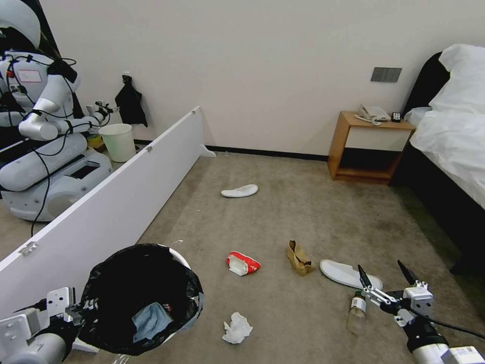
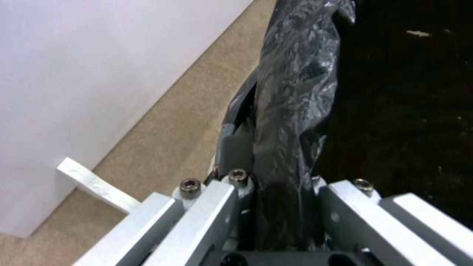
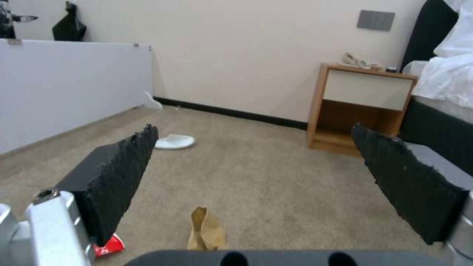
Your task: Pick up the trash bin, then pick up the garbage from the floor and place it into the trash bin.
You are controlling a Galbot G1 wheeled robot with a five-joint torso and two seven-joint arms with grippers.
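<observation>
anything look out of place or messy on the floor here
Yes. Litter lies scattered on the carpet: a crushed red can, a brown paper bag, crumpled tissue, a clear bottle on its side, and two white slippers far apart. The left claw holds the trash bin.

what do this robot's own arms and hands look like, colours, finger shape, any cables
Both arms are white and light grey with black wrist sections. The right hand has a silver metal body and two tapering black fingers with ridged pads; a black cable runs back from it. The left hand has silver machined plates fastened with hex-socket bolts.
</observation>
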